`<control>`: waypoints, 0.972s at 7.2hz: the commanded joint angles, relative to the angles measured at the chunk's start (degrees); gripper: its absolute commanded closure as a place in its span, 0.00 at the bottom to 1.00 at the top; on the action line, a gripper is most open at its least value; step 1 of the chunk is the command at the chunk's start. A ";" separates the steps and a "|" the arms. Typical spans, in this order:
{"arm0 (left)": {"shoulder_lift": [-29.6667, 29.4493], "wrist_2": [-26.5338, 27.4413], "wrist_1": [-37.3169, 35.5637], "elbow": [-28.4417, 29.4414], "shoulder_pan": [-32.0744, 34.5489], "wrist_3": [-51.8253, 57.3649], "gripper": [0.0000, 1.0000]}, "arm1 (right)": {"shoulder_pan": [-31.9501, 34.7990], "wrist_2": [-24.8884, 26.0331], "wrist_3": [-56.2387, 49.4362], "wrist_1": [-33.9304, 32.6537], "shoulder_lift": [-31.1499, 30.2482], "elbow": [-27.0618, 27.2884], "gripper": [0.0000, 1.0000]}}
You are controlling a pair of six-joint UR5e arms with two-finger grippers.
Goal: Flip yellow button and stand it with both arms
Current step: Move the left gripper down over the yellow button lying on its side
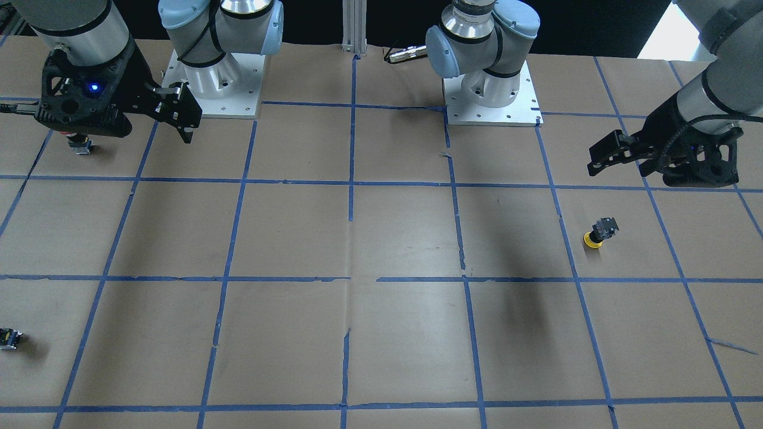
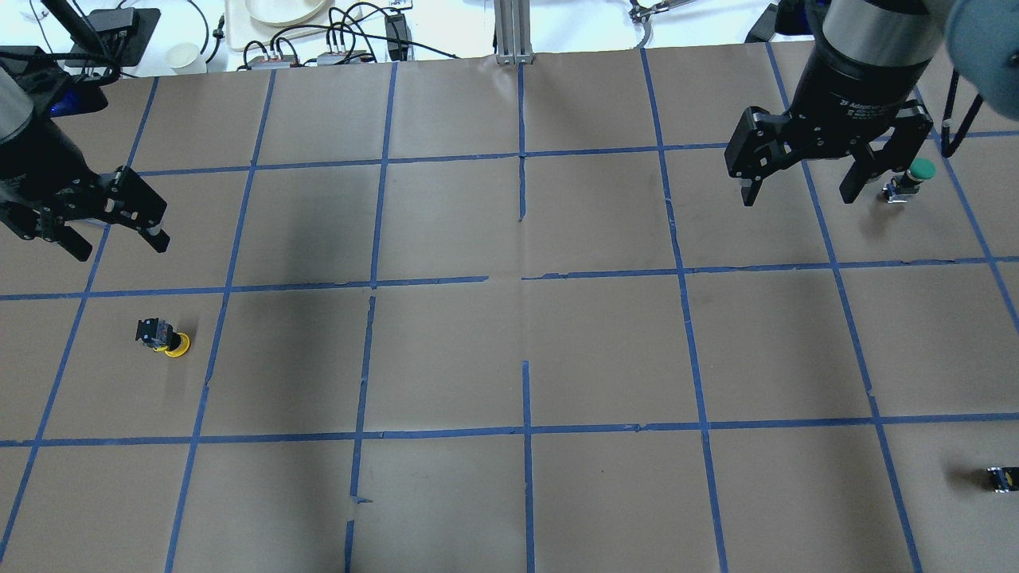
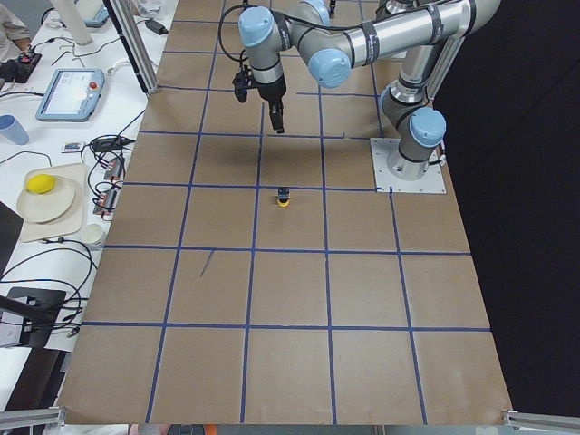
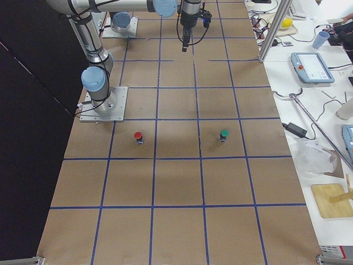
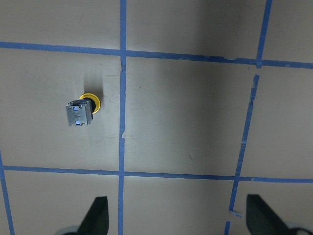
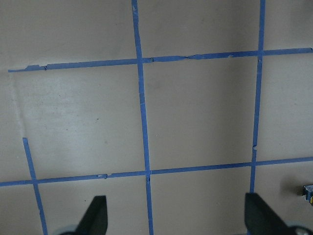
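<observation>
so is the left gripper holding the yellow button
No, the left gripper hangs open and empty, with the yellow button lying well apart from it.

The only lettering that can be read is small white print (image 2: pixel 868 106) on the black cylindrical housing (image 2: pixel 856 83) of the right end effector (image 2: pixel 798 196), seen in the overhead view. It sits on the body just behind the two fingers, toward the wrist, and begins "2F Adaptive"; the rest of that line and the finer line under it are too small to make out. The pale blue-framed handheld screen with a red knob (image 3: pixel 71 91), well away from that end effector, is too blurred to read.
</observation>
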State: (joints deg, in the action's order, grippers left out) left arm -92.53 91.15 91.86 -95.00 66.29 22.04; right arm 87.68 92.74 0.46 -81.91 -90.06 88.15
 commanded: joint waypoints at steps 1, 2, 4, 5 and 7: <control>-1.76 0.17 -13.38 -7.09 -4.56 7.02 0.00 | 0.12 -0.54 -1.16 0.43 0.49 0.79 0.00; -3.08 0.08 -18.42 -10.53 -6.94 9.84 0.00 | 0.30 -0.71 -1.07 0.00 0.76 1.58 0.00; -8.77 0.26 -27.45 -15.11 -8.71 10.22 0.00 | 0.21 -0.63 -1.16 -0.10 0.76 1.50 0.00; -11.68 0.34 -32.92 -15.91 -9.24 10.74 0.00 | 0.21 -0.80 -0.55 0.08 0.76 1.59 0.00; -12.41 0.52 -33.32 -19.06 -9.42 10.31 0.00 | 0.30 -3.59 3.11 0.08 0.76 1.33 0.00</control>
State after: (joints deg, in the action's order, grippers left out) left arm -104.16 91.64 59.73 -111.88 57.03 32.50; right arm 87.95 91.07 0.86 -81.92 -89.25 89.62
